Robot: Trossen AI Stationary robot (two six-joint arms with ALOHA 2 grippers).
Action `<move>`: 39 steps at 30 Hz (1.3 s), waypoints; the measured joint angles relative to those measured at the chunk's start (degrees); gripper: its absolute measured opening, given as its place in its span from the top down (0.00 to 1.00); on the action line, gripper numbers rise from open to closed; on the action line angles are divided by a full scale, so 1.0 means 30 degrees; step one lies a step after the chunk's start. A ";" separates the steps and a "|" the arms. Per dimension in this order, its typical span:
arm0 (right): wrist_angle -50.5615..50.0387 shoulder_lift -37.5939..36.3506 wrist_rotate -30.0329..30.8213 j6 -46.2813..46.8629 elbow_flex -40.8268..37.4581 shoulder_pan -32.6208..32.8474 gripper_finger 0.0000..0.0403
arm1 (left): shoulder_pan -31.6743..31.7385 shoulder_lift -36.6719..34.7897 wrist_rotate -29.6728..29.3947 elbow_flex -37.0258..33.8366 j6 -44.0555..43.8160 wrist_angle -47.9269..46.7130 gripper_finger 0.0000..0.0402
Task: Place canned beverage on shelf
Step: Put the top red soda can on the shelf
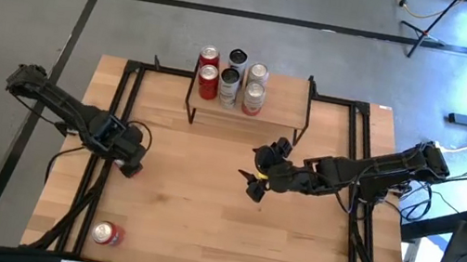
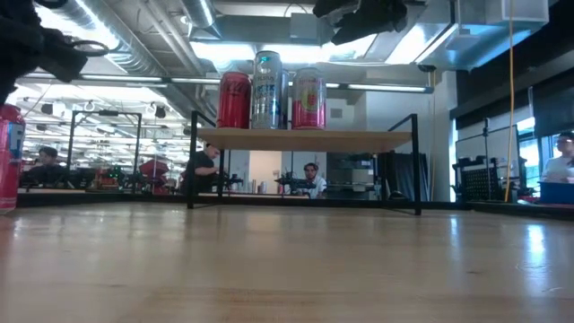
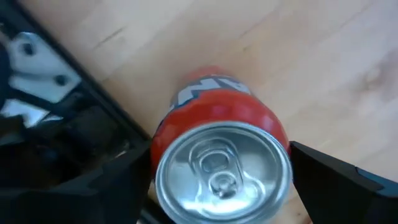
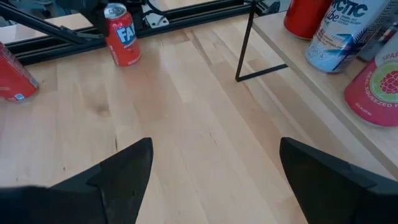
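The left gripper point(image 1: 129, 160) hangs over the table's left side with its 2 fingers point(image 3: 109, 183) spread, a red can point(image 3: 221, 162) standing upright between them; the left wrist view looks down on its silver top and pull tab, and each finger sits close against a side of the can, though whether they touch it cannot be told. The can stands on the table point(image 1: 202, 211) just beside the black frame rail point(image 1: 113, 121), well apart from the shelf point(image 1: 284, 111). The right gripper point(image 1: 258, 175) hovers open and empty over the middle of the table, in front of the shelf, its fingers point(image 4: 118, 174) wide apart. The shelf stands at the back edge of the table and carries a cluster of cans point(image 1: 230, 79) toward its left half, red, silver and pink among them. A second red can point(image 1: 108, 233) sits near the front left corner of the table. People show in the room behind the shelf in the low view.
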 joint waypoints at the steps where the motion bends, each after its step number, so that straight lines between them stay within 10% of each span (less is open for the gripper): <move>1: 0.0054 0.0002 0.0001 0.0000 0.0000 0.0000 0.16 | 0.0000 0.0055 0.0157 -0.0125 0.0028 0.0349 0.14; 16: -0.0865 0.0403 -0.3399 0.0099 0.0007 0.0051 0.16 | -0.0105 0.2237 -0.0264 0.1613 0.9214 0.3206 0.35; 39: -0.5227 0.0287 -0.5055 0.1811 -0.3234 0.5337 0.16 | 0.1290 2.0094 -0.0290 2.0223 2.5675 0.0613 0.35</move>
